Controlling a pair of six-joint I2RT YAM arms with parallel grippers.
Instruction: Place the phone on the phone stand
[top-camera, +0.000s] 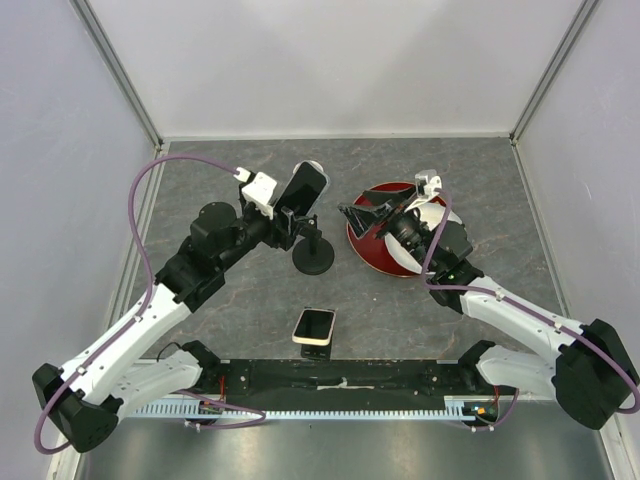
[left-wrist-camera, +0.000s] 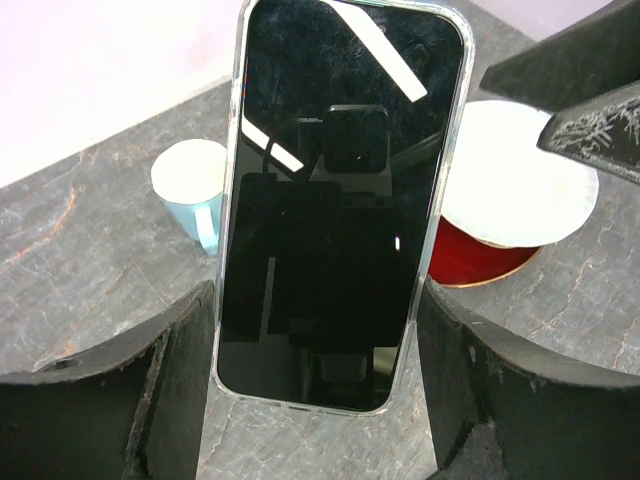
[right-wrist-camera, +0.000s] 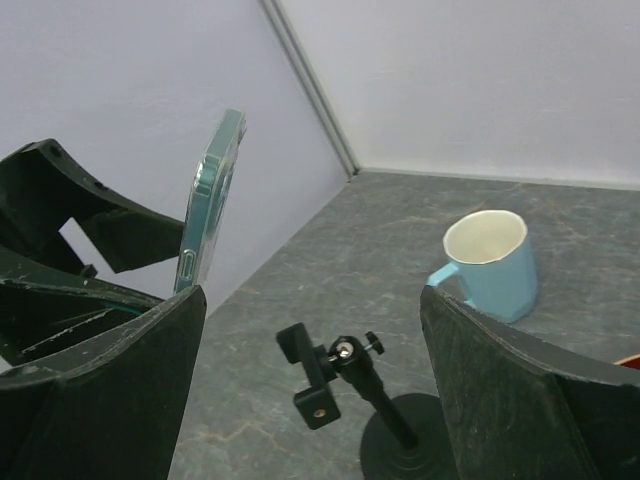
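Two phones (top-camera: 307, 188) (top-camera: 314, 327), one pole stand (top-camera: 313, 258), one mug (right-wrist-camera: 490, 262)

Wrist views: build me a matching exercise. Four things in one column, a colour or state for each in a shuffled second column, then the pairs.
Things:
1. phone
2. mug
3. pole stand
4. dish

Colour or state:
A. dark red
B. clamped in the left gripper
C. light blue
D. black, with a round base

Pairs: 1-B, 2-C, 3-D, 4-A
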